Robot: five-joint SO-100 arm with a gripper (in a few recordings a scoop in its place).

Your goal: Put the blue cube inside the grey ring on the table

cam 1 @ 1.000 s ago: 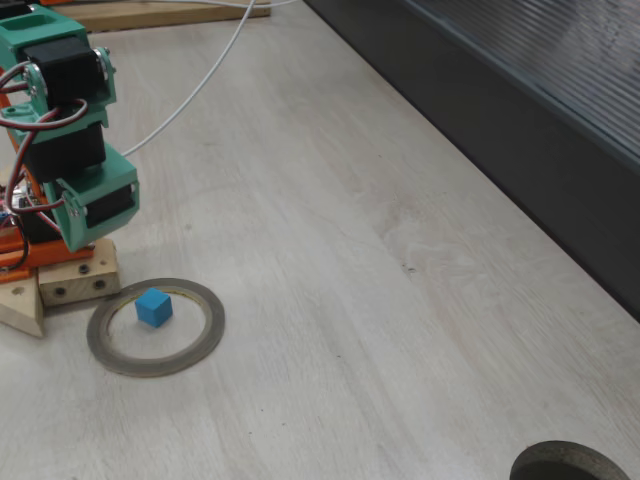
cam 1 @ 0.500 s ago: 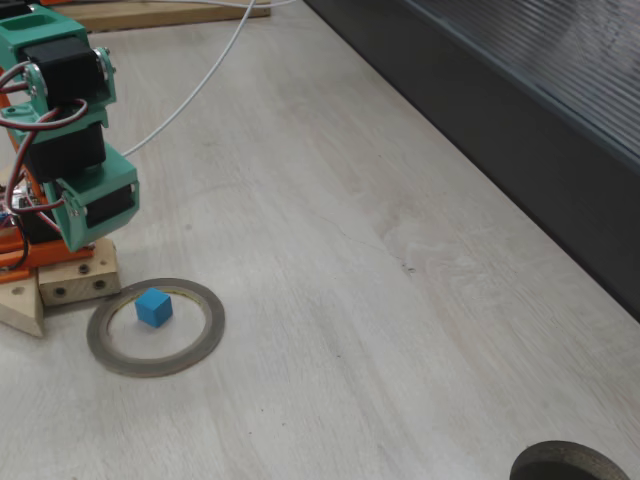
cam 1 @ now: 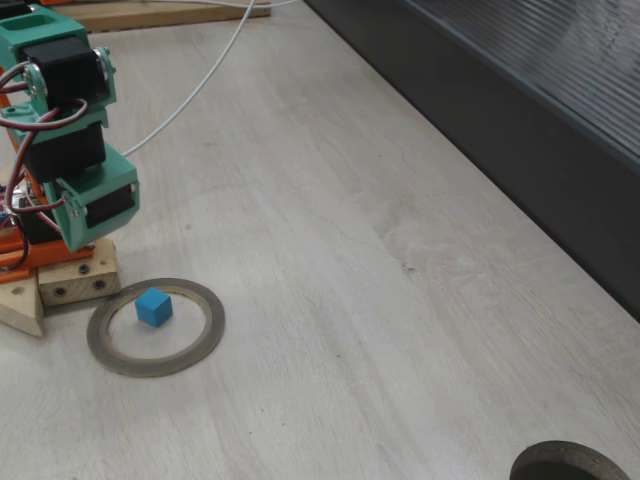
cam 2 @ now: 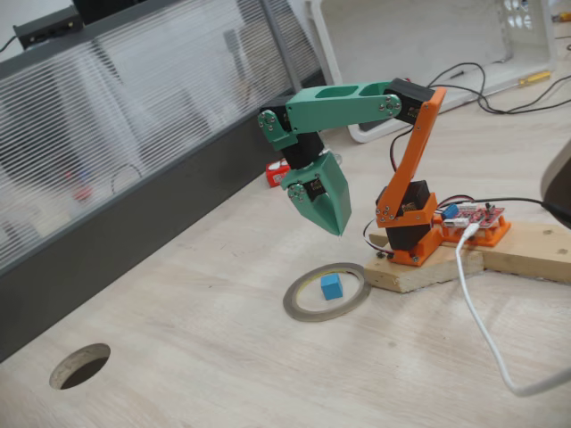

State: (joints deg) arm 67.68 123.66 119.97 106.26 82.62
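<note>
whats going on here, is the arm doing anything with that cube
Nothing is being handled right now. The blue cube sits on the table inside the grey ring, clear of its rim. The green and orange arm's hand hangs in the air above and behind the ring, fingers together and holding nothing. So the cube is already where it was meant to go.

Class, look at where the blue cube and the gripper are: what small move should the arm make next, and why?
Probably none beyond folding back to rest. The blue cube already lies flat inside the grey ring, touching no rim, and the gripper hangs shut above, holding nothing.
</note>
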